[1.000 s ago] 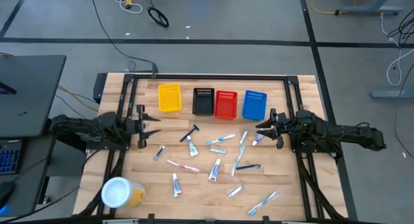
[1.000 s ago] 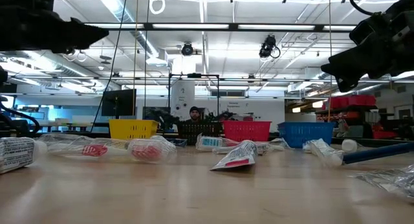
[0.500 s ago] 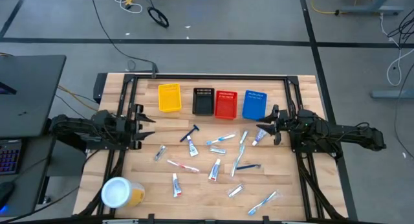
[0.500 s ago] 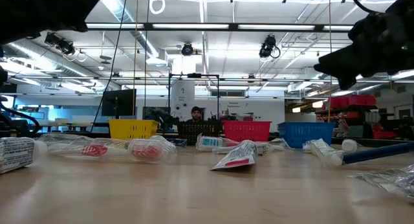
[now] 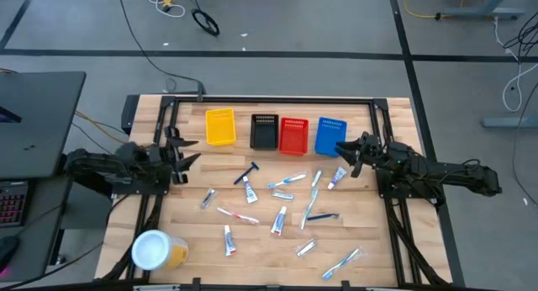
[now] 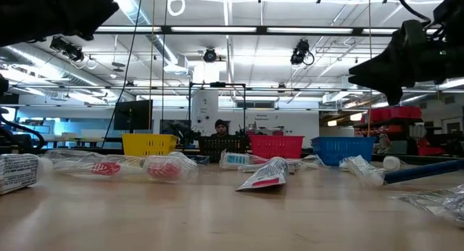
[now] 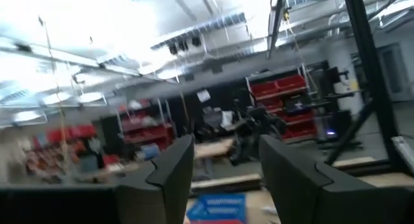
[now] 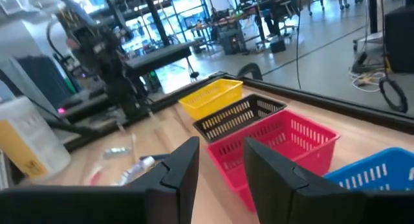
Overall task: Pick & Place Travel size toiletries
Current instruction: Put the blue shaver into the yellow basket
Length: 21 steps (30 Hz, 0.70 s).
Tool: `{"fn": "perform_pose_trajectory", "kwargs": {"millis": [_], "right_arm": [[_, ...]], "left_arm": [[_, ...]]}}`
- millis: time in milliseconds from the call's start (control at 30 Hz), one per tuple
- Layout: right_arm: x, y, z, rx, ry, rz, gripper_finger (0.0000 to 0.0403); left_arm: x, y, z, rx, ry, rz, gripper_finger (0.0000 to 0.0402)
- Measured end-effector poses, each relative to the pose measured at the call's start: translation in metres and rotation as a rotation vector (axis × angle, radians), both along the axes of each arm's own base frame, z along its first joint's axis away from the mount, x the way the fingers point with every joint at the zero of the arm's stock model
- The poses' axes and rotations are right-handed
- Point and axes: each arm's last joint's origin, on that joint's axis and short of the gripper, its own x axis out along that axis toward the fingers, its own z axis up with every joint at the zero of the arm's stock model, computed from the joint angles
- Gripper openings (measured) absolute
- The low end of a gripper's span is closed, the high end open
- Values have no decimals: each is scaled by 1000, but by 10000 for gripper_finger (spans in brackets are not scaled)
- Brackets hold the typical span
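On pale wood planks [image 5: 252,240], slim toiletries [image 5: 282,186] between two parted, empty claws [image 5: 187,150] [image 5: 346,153].

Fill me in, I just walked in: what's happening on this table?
Nothing is being held right now. Small toiletries lie scattered on the wooden table, in front of a row of yellow, black, red and blue baskets. The left end effector hovers open at the left edge; the right end effector hangs open beside the blue basket.
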Motion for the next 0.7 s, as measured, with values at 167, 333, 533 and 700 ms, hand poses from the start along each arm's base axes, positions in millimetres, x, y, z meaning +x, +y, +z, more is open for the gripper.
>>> {"fn": "perform_pose_trajectory", "kwargs": {"millis": [167, 333, 533, 700], "right_arm": [[0, 0, -1, 18, 8, 3, 131], [0, -1, 1, -23, 0, -26, 131], [-2, -4, 8, -10, -86, -143, 131], [-1, -3, 10, -12, -106, -113, 131]], "left_arm": [[4, 0, -12, -180, 94, -59, 176], [8, 2, -24, -327, 189, 4, 176], [16, 3, -35, -445, 275, 69, 176], [27, 3, -45, -504, 358, 107, 175]]}}
